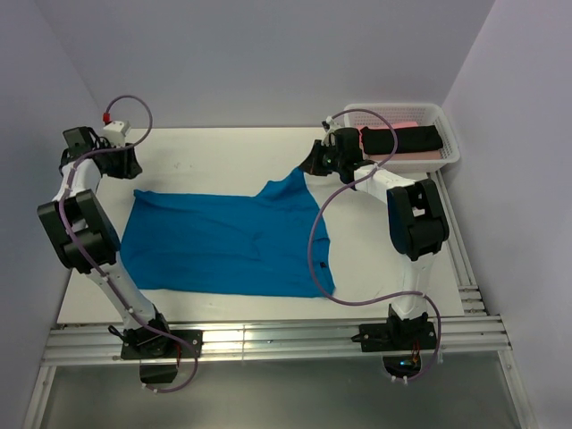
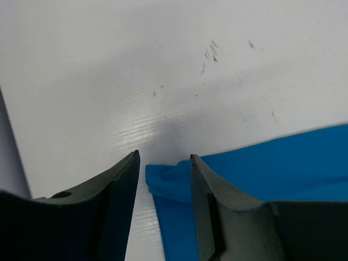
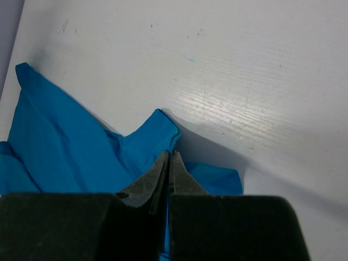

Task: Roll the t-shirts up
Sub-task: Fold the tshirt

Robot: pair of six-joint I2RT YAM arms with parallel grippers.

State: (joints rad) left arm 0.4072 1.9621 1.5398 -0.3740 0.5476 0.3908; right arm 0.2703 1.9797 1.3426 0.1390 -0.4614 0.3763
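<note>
Parted, the left pincer hangs over the far-left corner of the blue t-shirt and grips nothing. The right pincer is pinched tight on that shirt's far-right edge, tenting the cloth upward. Around the shirt, otherwise spread flat, the white surface shows faint scuffs. Beyond the shirt's far-right corner, a white mesh basket holds a black t-shirt and a pink t-shirt. Pale lilac walls enclose three sides.

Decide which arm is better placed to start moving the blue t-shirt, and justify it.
Right, probably: the right pincer looks shut on the blue t-shirt, while the left pincer hangs open over a corner.
</note>
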